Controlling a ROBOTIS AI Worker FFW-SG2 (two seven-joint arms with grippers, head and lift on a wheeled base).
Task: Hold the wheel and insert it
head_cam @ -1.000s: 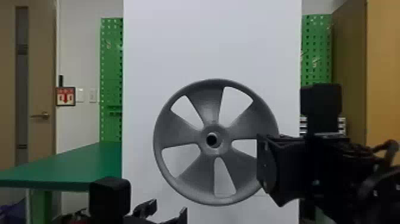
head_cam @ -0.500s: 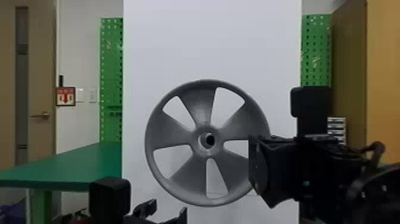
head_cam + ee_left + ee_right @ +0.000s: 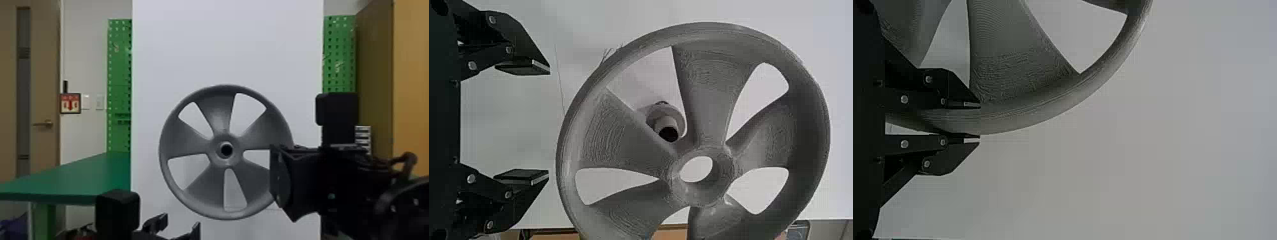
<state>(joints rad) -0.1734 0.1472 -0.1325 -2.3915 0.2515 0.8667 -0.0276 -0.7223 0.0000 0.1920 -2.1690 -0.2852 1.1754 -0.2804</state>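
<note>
Facing a white panel [image 3: 229,41] at twelve o'clock in the head view, with a green table [image 3: 89,175] at eight. Holding the left gripper [image 3: 180,225] toward the wheel's [image 3: 218,111] seven o'clock, spreading its jaws open. Gripping the rim [image 3: 1008,115] between three and four o'clock in the right gripper's [image 3: 278,180] jaws, holding the wheel upright before the panel. Looking, in the left wrist view, past the spokes at a grey stub [image 3: 665,122] beyond, off-centre from the hub [image 3: 701,194].

One wheel [image 3: 213,150], five spokes [image 3: 188,140] and five openings [image 3: 248,111] within it, two claws [image 3: 181,222] by the wheel, two green pegboards [image 3: 119,73] behind it.
</note>
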